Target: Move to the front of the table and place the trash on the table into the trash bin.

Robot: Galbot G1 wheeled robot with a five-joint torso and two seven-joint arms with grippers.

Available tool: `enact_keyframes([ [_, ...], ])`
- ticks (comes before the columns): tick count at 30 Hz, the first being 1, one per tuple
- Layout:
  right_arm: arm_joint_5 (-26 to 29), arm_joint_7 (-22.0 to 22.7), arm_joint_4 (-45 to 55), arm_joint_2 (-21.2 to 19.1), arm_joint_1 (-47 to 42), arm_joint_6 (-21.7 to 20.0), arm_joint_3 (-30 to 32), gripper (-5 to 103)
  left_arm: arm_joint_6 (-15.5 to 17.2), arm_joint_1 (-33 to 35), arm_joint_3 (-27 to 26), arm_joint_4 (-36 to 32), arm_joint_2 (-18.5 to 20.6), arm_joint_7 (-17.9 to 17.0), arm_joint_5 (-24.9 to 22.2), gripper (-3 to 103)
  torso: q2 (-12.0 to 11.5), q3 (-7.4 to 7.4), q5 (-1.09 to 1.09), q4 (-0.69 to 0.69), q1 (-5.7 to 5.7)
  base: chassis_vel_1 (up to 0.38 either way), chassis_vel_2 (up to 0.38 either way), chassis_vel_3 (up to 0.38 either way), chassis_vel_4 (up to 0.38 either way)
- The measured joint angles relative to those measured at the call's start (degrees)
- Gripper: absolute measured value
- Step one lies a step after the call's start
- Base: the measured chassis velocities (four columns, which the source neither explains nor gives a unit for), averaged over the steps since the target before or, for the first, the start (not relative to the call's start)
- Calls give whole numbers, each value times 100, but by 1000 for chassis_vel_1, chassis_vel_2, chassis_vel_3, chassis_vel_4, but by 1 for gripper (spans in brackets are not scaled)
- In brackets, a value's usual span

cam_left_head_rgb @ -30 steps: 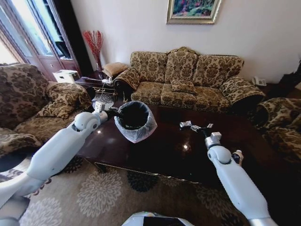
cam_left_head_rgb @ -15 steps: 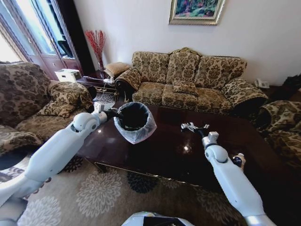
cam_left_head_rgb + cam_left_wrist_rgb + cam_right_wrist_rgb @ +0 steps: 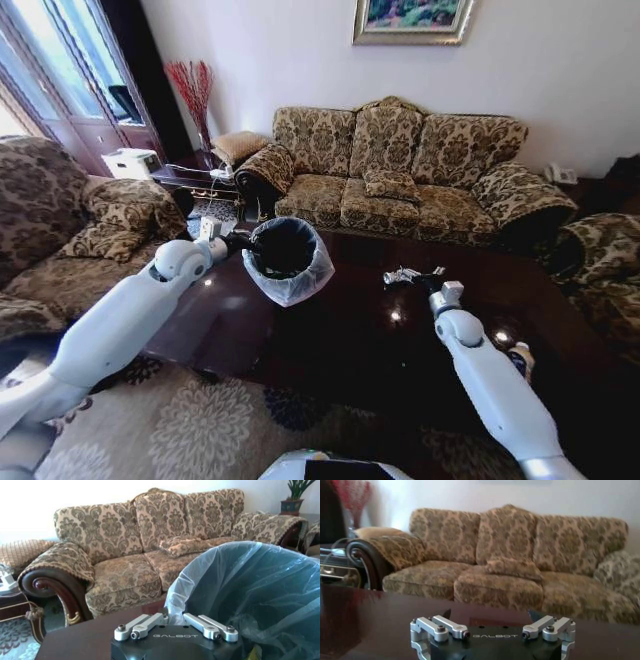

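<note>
Surroundings: a patterned sofa (image 3: pixel 400 175) stood behind the table (image 3: pixel 330 330); armchairs flanked it on both sides.
Trash bin: the trash bin (image 3: pixel 288 258) sat on the table's left part, its whitish liner (image 3: pixel 235 585) spread over the rim.
Trash: a beige-and-white bottle (image 3: pixel 519 358) stood near the table's right edge, beside the right forearm.
Left gripper: the left gripper (image 3: pixel 243 241) was pressed together on the bin's rim, pinching the liner.
Right gripper: the right gripper (image 3: pixel 412 274) hovered over mid-table with fingers spread, holding nothing.
</note>
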Motion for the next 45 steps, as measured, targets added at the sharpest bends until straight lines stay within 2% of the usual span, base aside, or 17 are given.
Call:
enact_keyframes([
  [2, 436, 509, -8, 96, 94, -309, -126, 100, 0, -42, 19, 8, -18, 1, -6, 2, 1, -3, 1, 0, -8, 0, 0, 0, 0],
  [3, 436, 509, -8, 96, 94, -309, -126, 100, 0, -42, 19, 8, -18, 1, -6, 2, 1, -3, 1, 0, -8, 0, 0, 0, 0],
  [5, 897, 1215, -62, 256, 284, -652, -243, 100, 0, -74, 32, 11, -22, 9, -22, 2, 4, -6, 2, 1, -12, 0, 0, 0, 0],
  [6, 956, 1356, -118, 309, 352, -742, -263, 100, -1, -77, 32, 5, -19, 10, -30, 2, 4, -5, 2, 0, -12, 0, 0, 0, 0],
  [11, 879, 1438, -219, 324, 514, -885, -273, 100, 0, -48, 6, -62, 41, 9, -70, 2, 3, -4, 0, 2, -7, 0, 0, 0, 0],
  [15, 1065, 1722, -133, 273, 464, -1060, -287, 100, -1, -3, -32, -80, 64, 7, -86, 2, 3, -2, -1, 2, -2, 0, 0, 0, 0],
  [18, 1776, 2206, -74, 456, 297, -987, -307, 100, -3, 5, -37, -57, -25, 3, -88, 2, 3, -2, 2, -1, -4, 0, 0, 0, 0],
  [19, 1776, 2206, -74, 456, 297, -987, -307, 100, -3, 5, -37, -57, -25, 3, -88, 2, 3, -2, 2, -1, -4, 0, 0, 0, 0],
  [21, 2114, 2487, -195, 676, 356, -859, -293, 100, -3, 5, -13, -67, -57, -6, -88, 2, 3, -2, 2, -1, -6, 0, 0, 0, 0],
  [25, 2119, 2430, -501, 890, 598, -562, -280, 100, -3, 28, 15, -138, -61, -13, -89, 2, 3, -2, 0, 2, -5, 0, 0, 0, 0],
  [29, 2076, 2355, -765, 1031, 858, -481, -260, 100, -3, 59, 3, -188, -38, -14, -120, 2, 3, -2, 0, 1, -3, 0, 0, 0, 0],
  [36, 2216, 2526, -1548, 1405, 1431, -606, -55, 100, -1, 67, -11, -204, -5, -15, -138, 2, 3, -2, 1, 1, -5, 0, 0, 0, 0],
  [38, 2488, 2728, -1796, 1507, 1608, -671, 36, 100, 0, 69, -11, -210, -22, -22, -152, 2, 2, -2, 2, 2, -4, 0, 0, 0, 0],
  [45, 2665, 2821, -2273, 1548, 1848, -763, 91, 100, 2, 98, 12, -188, -95, -26, -153, 2, 2, -2, 1, 0, -4, 0, 0, 0, 0],
])
